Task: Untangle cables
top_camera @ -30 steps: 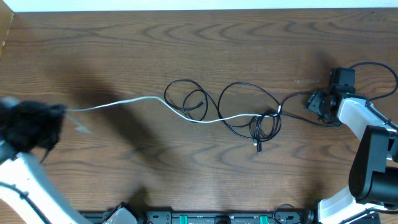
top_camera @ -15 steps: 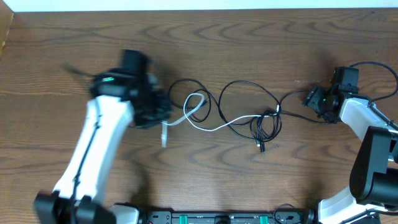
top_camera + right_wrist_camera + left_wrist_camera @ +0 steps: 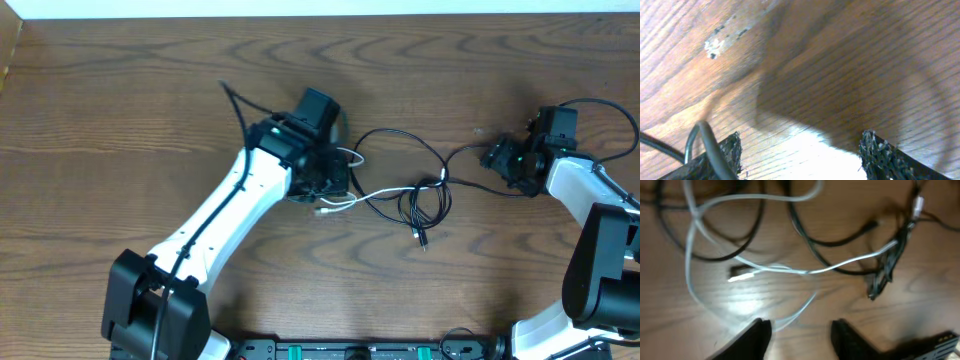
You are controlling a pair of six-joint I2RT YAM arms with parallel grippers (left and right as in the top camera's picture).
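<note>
Left arm reaches in from the table's 7 o'clock edge. Left gripper sits well above the wood, near the centre. Jaws partly apart, nothing between them, only bare table in the gap.

White cable lies slack ahead of the fingers. One loose loop swings round at 9 o'clock in the wrist view. A thin strand passes close by one finger; cannot tell if it touches. White plug end lies flat on the wood, at about 6 o'clock from the gripper. Overhead, the white cable runs off toward 3 o'clock into the tangle.

Black cables sit at table centre, just right of the left gripper. There is a big open loop at 11 o'clock of the knot and small tight loops bunched at the knot itself. The white cable crosses through them. Black plug end sticks out at 6 o'clock of the knot. One black line leaves the knot toward 2 o'clock and reaches the right gripper.

Right gripper is near the table's 3 o'clock edge, pointing toward 9 o'clock. Jaws stand wide apart with plain wood between them. Black strand curls by one finger at 8 o'clock of the wrist view and is not pinched.
</note>
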